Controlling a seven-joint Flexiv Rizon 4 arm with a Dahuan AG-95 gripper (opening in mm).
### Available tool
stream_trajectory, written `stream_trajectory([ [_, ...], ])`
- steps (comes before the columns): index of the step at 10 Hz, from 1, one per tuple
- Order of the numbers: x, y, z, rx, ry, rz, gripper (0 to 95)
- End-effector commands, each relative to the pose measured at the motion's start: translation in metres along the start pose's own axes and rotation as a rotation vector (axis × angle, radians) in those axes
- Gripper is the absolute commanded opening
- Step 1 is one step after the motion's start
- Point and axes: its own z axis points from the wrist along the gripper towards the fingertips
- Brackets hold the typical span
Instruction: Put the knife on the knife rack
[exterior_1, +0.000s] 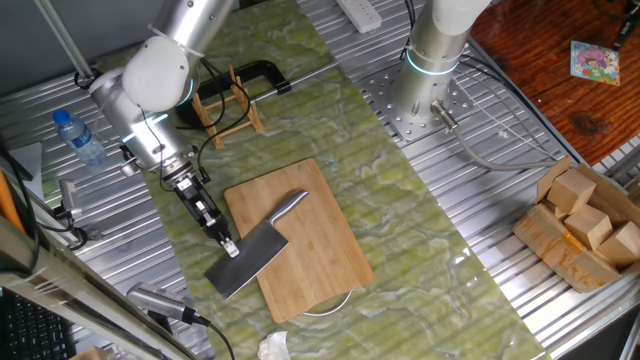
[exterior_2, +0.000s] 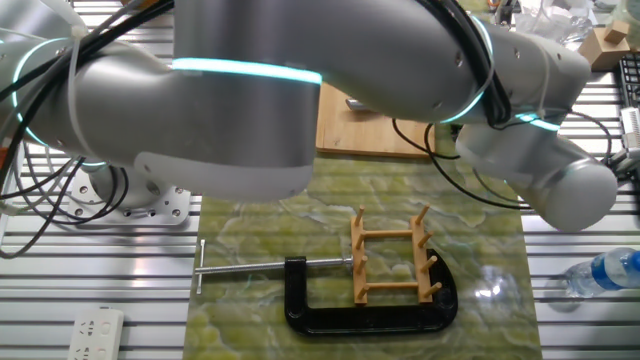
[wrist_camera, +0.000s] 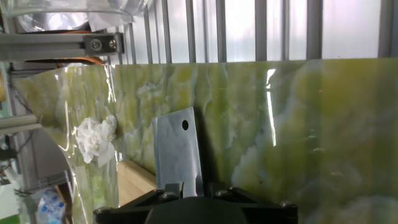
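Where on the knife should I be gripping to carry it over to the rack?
Grip the knife across its broad flat blade at the spine edge, coming from the arm's side. The gripper sits there already; the slim handle points away across the cutting board.

So my fingers (wrist_camera: 186, 190) are pinched onto the edge of the knife (wrist_camera: 179, 152), its grey blade with the little hole sticking out ahead over the green marbled desk (wrist_camera: 298, 137). Crumpled white tissue (wrist_camera: 94, 138) sits off left.
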Motion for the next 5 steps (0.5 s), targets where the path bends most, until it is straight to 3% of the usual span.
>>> stream_trajectory([
  [1,0.0,-0.0001,0.0001,-0.003,0.0,0.003,19.0],
  [3,0.0009,-0.0009,0.0003,-0.023,0.0,0.008,19.0],
  [5,0.0014,-0.0014,0.0005,-0.022,0.0,0.009,19.0],
])
